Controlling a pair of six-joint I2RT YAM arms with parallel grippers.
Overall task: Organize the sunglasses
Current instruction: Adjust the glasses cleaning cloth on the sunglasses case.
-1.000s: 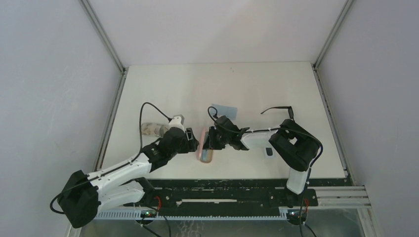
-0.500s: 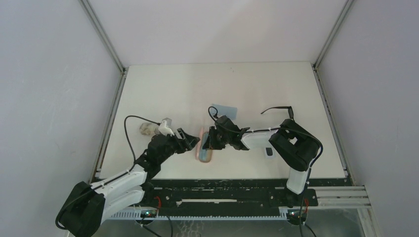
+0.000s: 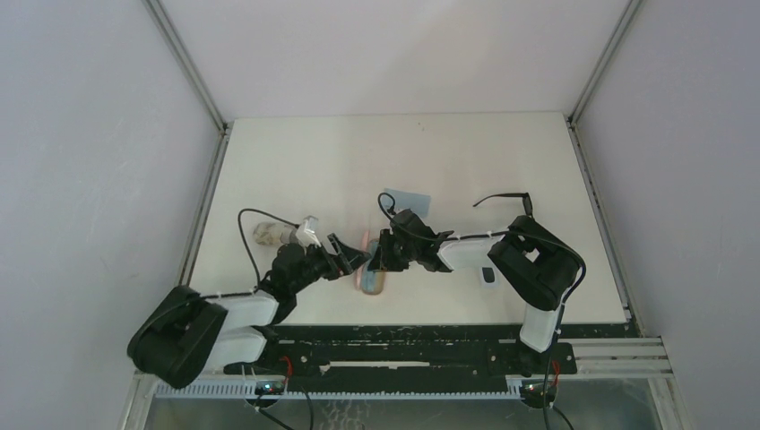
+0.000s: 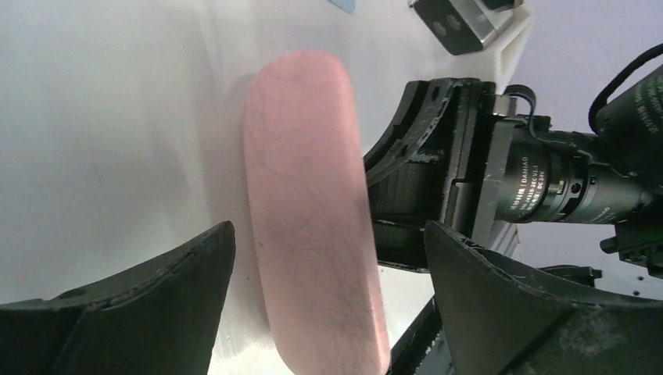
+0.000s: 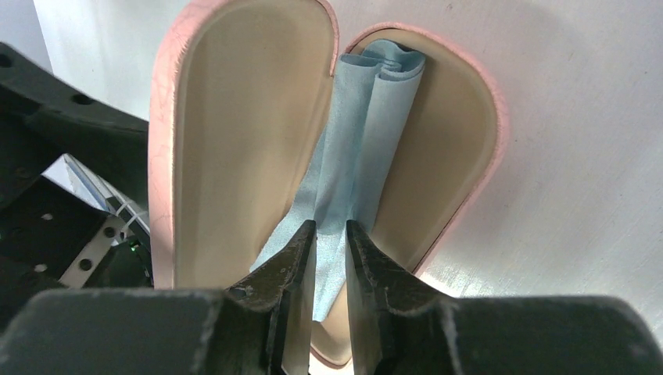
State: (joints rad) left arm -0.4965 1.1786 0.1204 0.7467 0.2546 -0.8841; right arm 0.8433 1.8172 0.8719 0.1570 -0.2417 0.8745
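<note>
Top external: sunglasses sit on worktop, right of ctr, apart from both arms. We judge them light & fragile; grip at frame front. Left end effector wide open at pink case; right end effector pinches blue cloth.

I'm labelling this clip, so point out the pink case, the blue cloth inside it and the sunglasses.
pink case [image 4: 305, 211]: left wrist view, outer shell.
blue cloth [image 5: 367, 133]: right wrist view, folded middle.
sunglasses [image 3: 513, 195]: top view, temple arm.
</note>
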